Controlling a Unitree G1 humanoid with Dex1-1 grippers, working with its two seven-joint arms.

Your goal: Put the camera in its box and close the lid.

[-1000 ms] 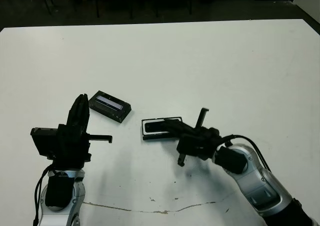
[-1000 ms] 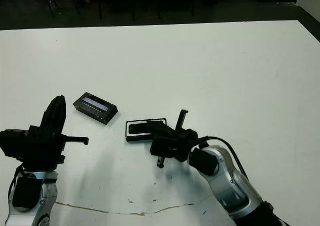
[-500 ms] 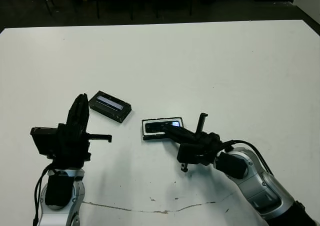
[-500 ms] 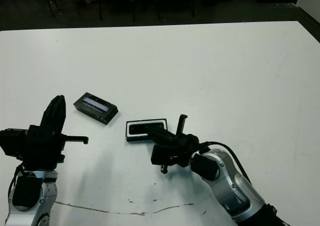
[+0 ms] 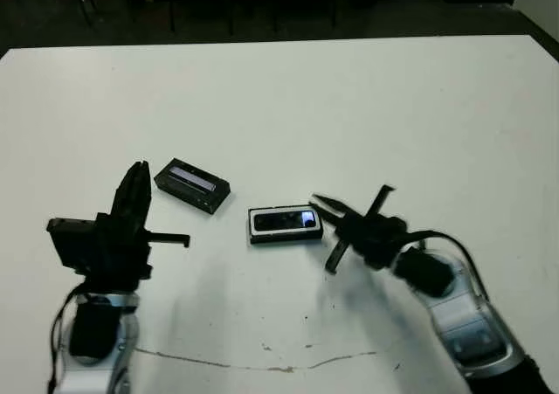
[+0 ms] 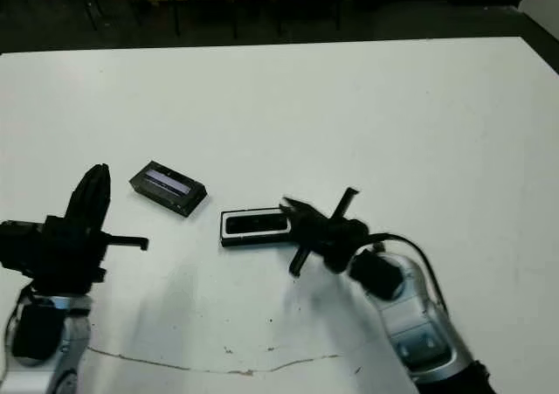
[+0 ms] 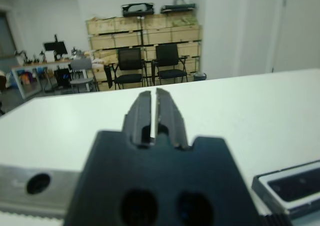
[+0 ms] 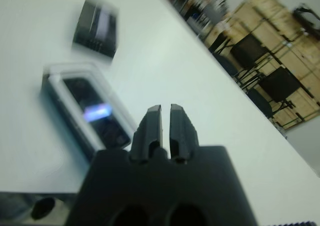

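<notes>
So the camera point(image 5: 285, 221) was sitting flat inside the box point(image 5: 286, 234), white lining showing around it and its little screen catching the light. I'd call that half of the job done. The box sat on the white table point(image 5: 349, 106), roughly front and centre.

What was left was the lid point(image 5: 192, 184). It lay on the table off to the robot's left of the box and a bit farther back, near but not touching, pale strip facing up. Nothing was holding it, so picking it up and seating it over the box was all yet to do.

The right gripper point(image 5: 325, 215) hung just beside the box's right end. Head views were blurry there, but the right wrist view showed its two fingers point(image 8: 152, 126) pressed nearly together with nothing between them, and clear of the box as far as I could tell.

The left gripper point(image 5: 135, 193) was raised over the near-left part of the table, near the lid but apart from it. In its own wrist view the fingertips point(image 7: 144, 105) had only a thin slit between them, holding nothing.
</notes>
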